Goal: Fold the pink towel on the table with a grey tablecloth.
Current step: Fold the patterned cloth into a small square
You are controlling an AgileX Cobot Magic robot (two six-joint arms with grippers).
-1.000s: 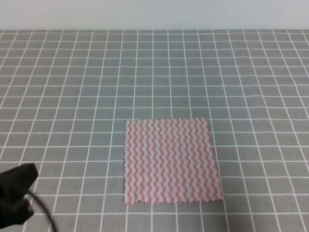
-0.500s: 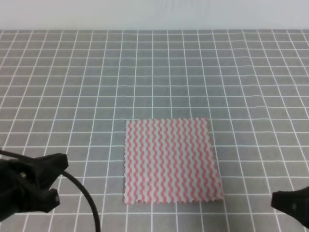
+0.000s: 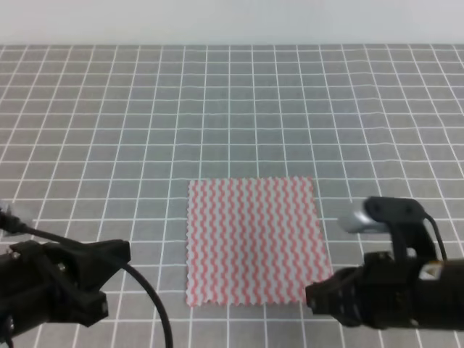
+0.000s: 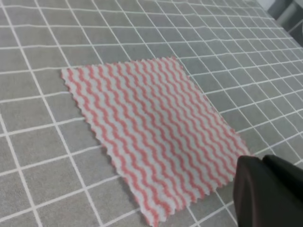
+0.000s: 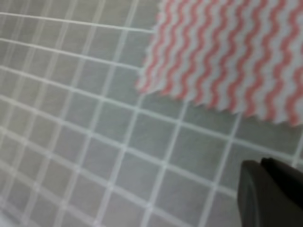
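The pink towel (image 3: 254, 243) lies flat and unfolded on the table with a grey tablecloth (image 3: 232, 109), its jagged front edge facing me. My left gripper (image 3: 116, 262) hovers at the lower left, about a grid square short of the towel's left edge. In the left wrist view the towel (image 4: 151, 127) spreads out ahead of the dark fingers (image 4: 272, 194), which sit pressed together. My right gripper (image 3: 316, 297) is at the towel's front right corner, and its wrist view shows the front left corner (image 5: 227, 52) above its closed fingers (image 5: 272, 194). Neither gripper holds anything.
The white-lined grey cloth (image 4: 42, 118) stretches in all directions around the towel. A pale wall (image 3: 232, 22) bounds the far edge. A black cable (image 3: 148, 297) trails from the left arm.
Both arms came up from the bottom of the frame. The left gripper moved right toward the towel, and the right arm, unseen a second ago, now reaches the front right corner. The towel has not moved.
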